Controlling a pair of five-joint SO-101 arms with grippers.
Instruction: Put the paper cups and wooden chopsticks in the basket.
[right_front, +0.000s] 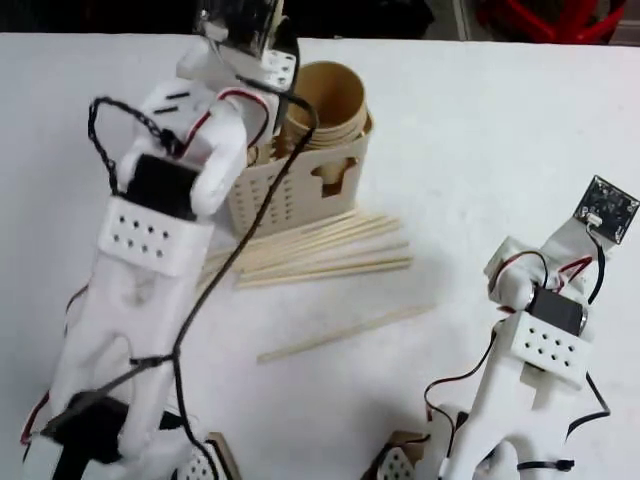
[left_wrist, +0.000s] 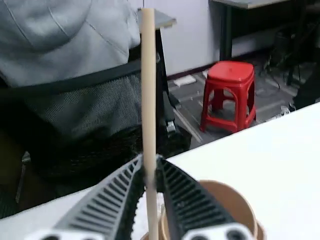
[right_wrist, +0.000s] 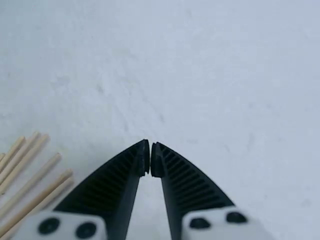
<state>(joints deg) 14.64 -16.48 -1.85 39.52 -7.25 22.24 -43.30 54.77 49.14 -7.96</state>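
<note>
A white worktop (right_front: 480, 130) spreads across the foreground, evenly lit. Beyond its far edge stands a red plastic stool (left_wrist: 230, 92) on a grey floor (left_wrist: 192, 117). A pale wall (left_wrist: 187, 35) rises behind the stool, with a dark-legged table (left_wrist: 226, 30) against it. Nearer the worktop is a black mesh chair back (left_wrist: 85, 107) with grey cloth (left_wrist: 60, 35) above it.

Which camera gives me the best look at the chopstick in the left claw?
Left wrist view: the chopstick stands upright, pinched in the left claw above the cup. In the high view the arm hides that grasp; the right wrist view has loose chopsticks.
</note>
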